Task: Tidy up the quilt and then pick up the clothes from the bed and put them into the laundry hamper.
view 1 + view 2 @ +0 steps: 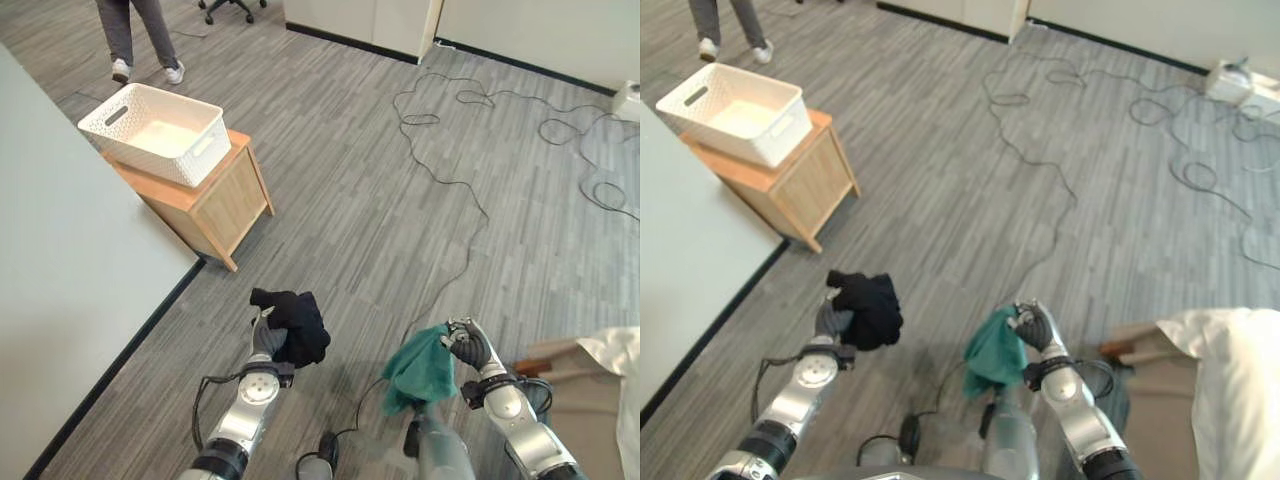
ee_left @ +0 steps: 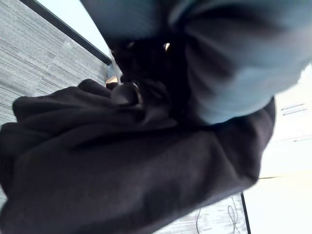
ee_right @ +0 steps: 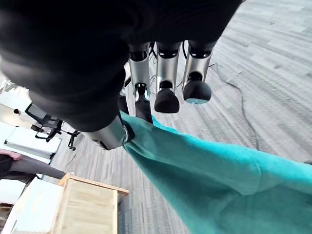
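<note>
My left hand (image 1: 268,340) is shut on a bunched black garment (image 1: 297,326), held above the grey floor; in the left wrist view the black garment (image 2: 122,170) wraps over the fingers. My right hand (image 1: 470,345) is shut on a teal cloth (image 1: 420,368) that hangs down from it; the teal cloth (image 3: 219,180) is pinched between thumb and fingers (image 3: 167,100). The white laundry hamper (image 1: 155,132) stands on a small wooden cabinet (image 1: 215,200) at the far left, well ahead of both hands. It looks empty.
A pale wall or bed side (image 1: 70,290) with a dark base edge runs along the left. White bedding (image 1: 1230,390) shows at the lower right. Cables (image 1: 470,190) trail over the floor ahead. A person's legs (image 1: 140,40) stand beyond the hamper.
</note>
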Robot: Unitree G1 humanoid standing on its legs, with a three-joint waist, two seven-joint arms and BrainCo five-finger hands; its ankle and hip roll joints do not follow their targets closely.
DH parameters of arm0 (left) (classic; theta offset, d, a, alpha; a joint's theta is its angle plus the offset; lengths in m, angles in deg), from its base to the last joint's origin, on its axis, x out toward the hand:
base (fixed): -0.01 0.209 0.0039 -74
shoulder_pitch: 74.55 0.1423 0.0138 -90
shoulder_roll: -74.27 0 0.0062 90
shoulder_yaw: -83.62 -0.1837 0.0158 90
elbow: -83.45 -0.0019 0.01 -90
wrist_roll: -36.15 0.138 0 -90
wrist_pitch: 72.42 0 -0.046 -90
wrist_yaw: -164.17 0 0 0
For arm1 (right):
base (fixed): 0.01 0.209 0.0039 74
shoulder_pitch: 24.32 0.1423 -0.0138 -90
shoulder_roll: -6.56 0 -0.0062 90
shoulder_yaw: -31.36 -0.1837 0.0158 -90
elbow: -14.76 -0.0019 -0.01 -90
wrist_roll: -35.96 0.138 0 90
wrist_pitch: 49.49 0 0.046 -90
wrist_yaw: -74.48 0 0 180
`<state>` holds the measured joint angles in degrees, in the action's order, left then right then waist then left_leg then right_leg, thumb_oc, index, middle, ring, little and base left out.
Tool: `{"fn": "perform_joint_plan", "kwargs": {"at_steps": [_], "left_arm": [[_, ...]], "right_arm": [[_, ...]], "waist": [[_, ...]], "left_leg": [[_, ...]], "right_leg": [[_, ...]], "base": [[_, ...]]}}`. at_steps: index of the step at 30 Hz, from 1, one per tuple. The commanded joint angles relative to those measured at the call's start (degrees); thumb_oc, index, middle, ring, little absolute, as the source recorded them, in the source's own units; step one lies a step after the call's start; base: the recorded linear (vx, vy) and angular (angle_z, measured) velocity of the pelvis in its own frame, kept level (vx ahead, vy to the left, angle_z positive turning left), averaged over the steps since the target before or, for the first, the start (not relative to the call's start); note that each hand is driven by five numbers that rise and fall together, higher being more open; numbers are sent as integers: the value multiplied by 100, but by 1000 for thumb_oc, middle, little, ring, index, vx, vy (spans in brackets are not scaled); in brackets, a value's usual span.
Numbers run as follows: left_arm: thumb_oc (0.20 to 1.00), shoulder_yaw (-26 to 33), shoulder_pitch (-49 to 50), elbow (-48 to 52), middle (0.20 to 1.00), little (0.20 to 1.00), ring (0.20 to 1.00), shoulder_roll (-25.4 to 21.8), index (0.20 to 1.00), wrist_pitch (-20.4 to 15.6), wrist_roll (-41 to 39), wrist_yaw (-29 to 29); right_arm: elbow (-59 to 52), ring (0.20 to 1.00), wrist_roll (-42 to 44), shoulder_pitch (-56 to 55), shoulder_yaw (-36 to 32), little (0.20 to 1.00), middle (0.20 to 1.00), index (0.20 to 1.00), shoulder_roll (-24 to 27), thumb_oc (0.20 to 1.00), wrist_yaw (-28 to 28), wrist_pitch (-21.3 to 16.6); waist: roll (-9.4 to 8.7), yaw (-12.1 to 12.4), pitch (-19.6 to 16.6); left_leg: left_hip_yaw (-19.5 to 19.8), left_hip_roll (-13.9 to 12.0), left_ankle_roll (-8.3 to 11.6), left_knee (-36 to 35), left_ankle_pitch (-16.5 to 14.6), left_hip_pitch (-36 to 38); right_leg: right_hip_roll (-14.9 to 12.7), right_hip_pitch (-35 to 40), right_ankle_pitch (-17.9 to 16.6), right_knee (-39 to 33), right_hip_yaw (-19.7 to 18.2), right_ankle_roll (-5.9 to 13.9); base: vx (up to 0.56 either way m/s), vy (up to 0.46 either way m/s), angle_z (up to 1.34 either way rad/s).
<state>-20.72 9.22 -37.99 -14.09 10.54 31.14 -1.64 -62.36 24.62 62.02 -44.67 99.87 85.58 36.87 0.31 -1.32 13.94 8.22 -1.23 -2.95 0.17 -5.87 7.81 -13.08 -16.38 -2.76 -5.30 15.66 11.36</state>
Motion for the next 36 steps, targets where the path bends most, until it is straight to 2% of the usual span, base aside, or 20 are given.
{"fn": "perform_joint_plan", "kwargs": {"at_steps": [1, 3, 4, 6, 7, 10, 12, 15, 17, 18, 20, 23, 26, 27, 28, 29, 32, 34, 35, 36], "left_arm": [[200, -120, 95, 552, 200, 200, 200, -30, 200, -473, 284, -59], [200, -114, 235, 557, 200, 200, 200, -13, 200, -458, 110, -94], [200, -88, 304, 619, 200, 200, 200, -29, 200, -440, 10, -130], [200, -53, 390, 734, 200, 200, 200, -66, 200, -436, -97, -162], [200, -30, 499, 862, 200, 200, 200, -90, 200, -453, -208, -208], [200, -68, 539, 893, 200, 200, 200, -119, 200, -443, -163, -269], [200, -121, 560, 933, 200, 200, 200, -106, 200, -430, -66, -324], [200, -184, 569, 975, 200, 200, 200, -96, 200, -384, -13, -367], [200, -191, 568, 897, 200, 200, 200, -70, 200, -310, 12, -309], [200, -257, 472, 804, 200, 200, 200, -41, 200, -279, 0, -246], [200, -221, 385, 729, 200, 200, 200, -97, 200, -250, -70, -129], [200, -144, 405, 844, 200, 200, 200, -191, 200, -263, -69, -117], [200, -114, 427, 858, 200, 200, 200, -225, 200, -265, -58, -162], [200, -93, 436, 859, 200, 200, 200, -243, 200, -267, -19, -193], [200, -33, 478, 855, 200, 200, 200, -274, 200, -278, 76, -249], [200, 11, 418, 747, 200, 200, 200, -261, 200, -282, 127, -220], [200, 83, 518, 643, 200, 200, 200, -230, 200, -355, 194, -225], [200, 74, 618, 600, 200, 200, 200, -183, 200, -373, 98, -258], [200, 78, 615, 600, 200, 200, 200, -184, 200, -373, 98, -258], [200, 123, 758, 753, 200, 200, 200, -180, 200, -314, -265, -267]], "right_arm": [[-490, 200, -367, 45, -285, 200, 200, 200, 327, 200, 28, -223], [-469, 200, -302, 69, -270, 200, 200, 200, 432, 200, 37, -252], [-503, 200, -238, 81, -281, 200, 200, 200, 542, 200, 46, -272], [-507, 200, -169, 174, -309, 200, 200, 200, 622, 200, 100, -289], [-413, 200, -179, 404, -359, 200, 200, 200, 717, 200, 195, -255], [-371, 200, -192, 512, -401, 200, 200, 200, 731, 200, 242, -248], [-347, 200, -173, 560, -421, 200, 200, 200, 772, 200, 247, -297], [-285, 200, -416, 743, -407, 200, 200, 200, 748, 200, 395, -269], [-238, 200, -486, 754, -380, 200, 200, 200, 642, 200, 429, -248], [-290, 200, -546, 732, -304, 200, 200, 200, 514, 200, 384, -196], [-298, 200, -424, 798, -246, 200, 200, 200, 312, 200, 377, -195], [-447, 200, -325, 746, -250, 200, 200, 200, 296, 200, 302, -247], [-483, 200, -276, 718, -269, 200, 200, 200, 314, 200, 263, -261], [-506, 200, -252, 716, -286, 200, 200, 200, 309, 200, 244, -263], [-535, 200, -264, 701, -323, 200, 200, 200, 296, 200, 244, -237], [-580, 200, -310, 683, -316, 200, 200, 200, 283, 200, 263, -222], [-725, 200, -479, 507, -315, 200, 200, 200, 284, 200, 172, -206], [-642, 200, -427, 658, -222, 200, 200, 200, 333, 200, 173, -252], [-636, 200, -426, 666, -219, 200, 200, 200, 332, 200, 175, -255], [-684, 200, -101, 929, -101, 200, 200, 200, 483, 200, 198, -350]], "waist": [[-64, -80, -340], [-8, -66, -309], [-104, 31, -237], [-197, 127, -152], [-341, 408, 23], [-449, 639, -40], [-430, 796, -208], [-432, 989, -379], [-471, 1016, -370], [-431, 817, -243], [-183, 609, -162], [-86, 382, -115], [-60, 288, -143], [-86, 256, -176], [-65, 226, -245], [-43, 191, -262], [-74, 163, -452], [50, 174, -465], [28, 149, -482], [-153, 411, -196]], "left_leg": [[-546, -646, 1013, 122, -251, 1349], [-590, -927, 1257, 2021, 869, 685], [-447, -844, 1100, 3279, 1226, 103], [-353, -689, 857, 4172, 1277, -465], [-436, -130, 602, 5141, 671, -1375], [-992, 37, 602, 4531, 356, -2001], [-1898, -271, 495, 2025, 406, -2225], [-2218, -218, 451, 280, 815, -1884], [-2245, -91, 256, 301, 750, -1686], [-2238, 122, -2, 386, 486, -1245], [-2132, 0, -61, 37, 476, -689], [-1790, 37, 39, -396, 453, 3], [-1624, 15, 148, -458, 412, 197], [-1531, 0, 262, -495, 259, 357], [-1343, -163, 514, -517, -76, 560], [-1282, -311, 669, -517, -214, 737], [-1004, -682, 968, -318, -229, 1281], [-1000, -1022, 1229, 990, 471, 982], [-970, -1002, 1227, 1009, 481, 931], [-832, -1217, 898, 3958, 1404, -531]], "right_leg": [[108, 326, -854, 126, -284, 323], [390, 708, -670, 240, -357, 10], [461, 955, -569, 236, -371, -198], [533, 1198, -474, 199, -346, -374], [665, 1673, -182, 93, -533, -513], [710, 2088, 153, 30, -553, -476], [765, 2617, 672, 30, -327, -401], [847, 3045, 981, 578, -131, -296], [763, 2918, 713, 1282, -83, -104], [448, 2229, -264, 3302, -180, 301], [266, 1435, -725, 4411, -142, 285], [156, 729, -249, 4094, 60, 91], [132, 674, -227, 3395, 228, 52], [0, 648, -206, 2522, 294, 44], [-225, 655, -378, 671, 423, 152], [-345, 605, -559, 127, 318, 256], [-437, 620, -995, 187, 25, 364], [-203, 890, -763, 397, 16, 269], [-231, 867, -772, 397, 30, 269], [120, 1508, -219, 457, 124, -391]], "base": [[1112, -416, 81], [804, -405, 147], [540, -414, 129], [452, -304, -17], [376, -179, -66], [751, -146, -34], [787, 77, -12], [988, 125, 22], [638, 157, 26], [670, 233, -11], [813, 200, -8], [553, -3, 74], [500, -123, 86], [788, -321, 143], [1084, -449, 124], [1053, -484, 105], [1018, -490, 128], [673, -362, 87], [733, -664, 124], [500, -525, 56]]}}
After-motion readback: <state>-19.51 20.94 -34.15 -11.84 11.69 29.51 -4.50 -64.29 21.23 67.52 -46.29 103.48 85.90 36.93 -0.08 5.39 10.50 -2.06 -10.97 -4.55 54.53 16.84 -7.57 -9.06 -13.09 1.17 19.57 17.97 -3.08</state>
